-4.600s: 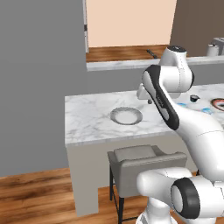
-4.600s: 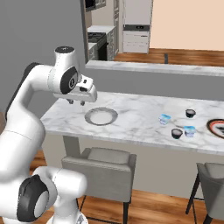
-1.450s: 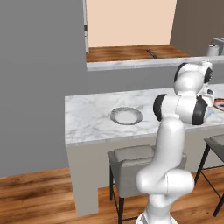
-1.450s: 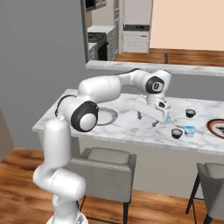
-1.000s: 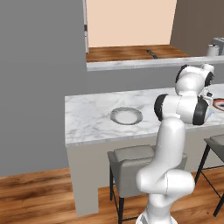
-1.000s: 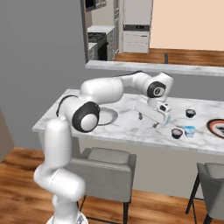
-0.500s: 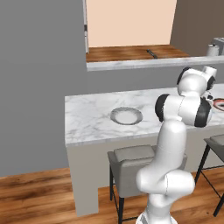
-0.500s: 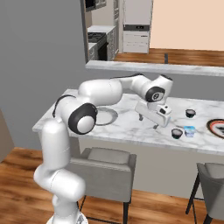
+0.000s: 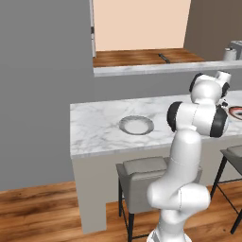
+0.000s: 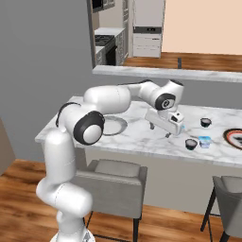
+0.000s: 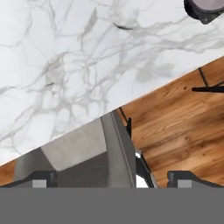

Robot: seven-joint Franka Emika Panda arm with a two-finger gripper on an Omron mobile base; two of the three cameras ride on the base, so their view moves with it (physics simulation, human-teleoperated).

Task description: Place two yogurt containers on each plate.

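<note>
Marble surface carries everything: silver-grey plate sits well left of our tool, and the red-rimmed plate is far to its right at the surface's end. We have the tool just off the surface's front edge with jaws wide and nothing between them. Right of it we see one dark yogurt cup touching or just beside a light blue cup, another dark cup behind them, none on a plate.
</note>
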